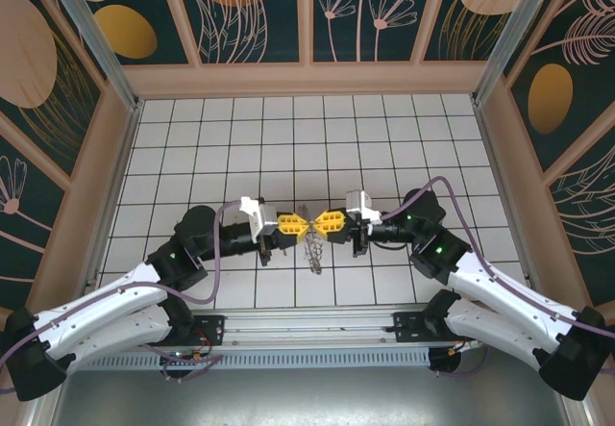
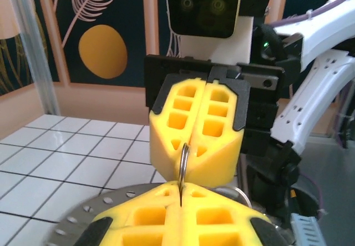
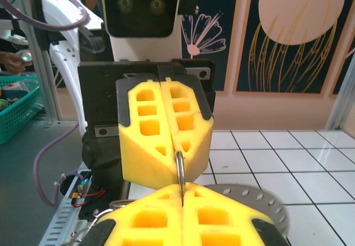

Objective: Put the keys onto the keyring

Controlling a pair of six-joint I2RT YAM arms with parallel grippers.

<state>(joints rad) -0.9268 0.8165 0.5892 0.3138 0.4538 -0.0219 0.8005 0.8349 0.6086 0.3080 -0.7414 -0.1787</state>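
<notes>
The keyring [image 1: 308, 224] is a thin silver metal ring held edge-on above the tiled floor between the two yellow gripper tips. My left gripper [image 1: 298, 223] is shut on one side of it and my right gripper [image 1: 320, 222] is shut on the other. In the left wrist view the keyring [image 2: 183, 165] runs from my left gripper [image 2: 180, 193] up into the seam of the right gripper [image 2: 188, 149]. The right wrist view shows the keyring [image 3: 179, 171] between my right gripper [image 3: 181, 193] and the left gripper [image 3: 175, 146]. The keys are out of view.
A thin wiry bundle [image 1: 314, 249] shows just below the meeting tips. A grey disc with a row of holes [image 2: 72, 224] [image 3: 266, 201] lies under the fingers. Patterned walls [image 1: 307, 22] close in the white tiled floor [image 1: 288, 137]. A green basket [image 3: 19, 104] stands off the table.
</notes>
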